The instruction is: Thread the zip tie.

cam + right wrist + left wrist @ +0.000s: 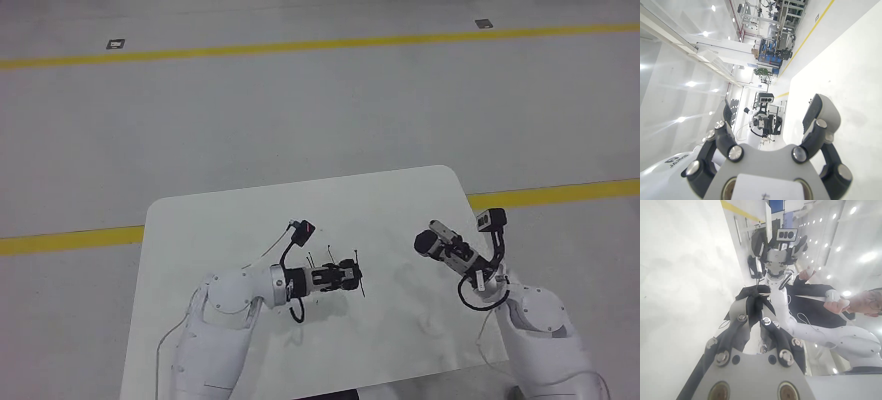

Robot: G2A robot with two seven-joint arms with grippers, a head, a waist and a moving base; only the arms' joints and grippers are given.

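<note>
Low in the top view, near the centre, the left gripper (348, 275) is held well above the table. Its jaws are pinched narrow on the zip tie (362, 288), whose thin black strand sticks out crosswise past the fingertips. More thin black ends show beside the fingers, and I cannot tell which end is the head. Holding it this way, raised off the surface and pointed toward the frame's right, seems meant to offer the strand to the other arm. Further right, slightly higher in the frame and well apart, the right gripper (424, 243) faces back toward it. Its fingers (813, 110) are spread wide with nothing between them, likely ready to take a free end. Both hang over the white table (250, 215). Beyond the table's upper edge runs grey floor crossed by a yellow line (300, 45). I judge the tail is not yet fed through the head.
</note>
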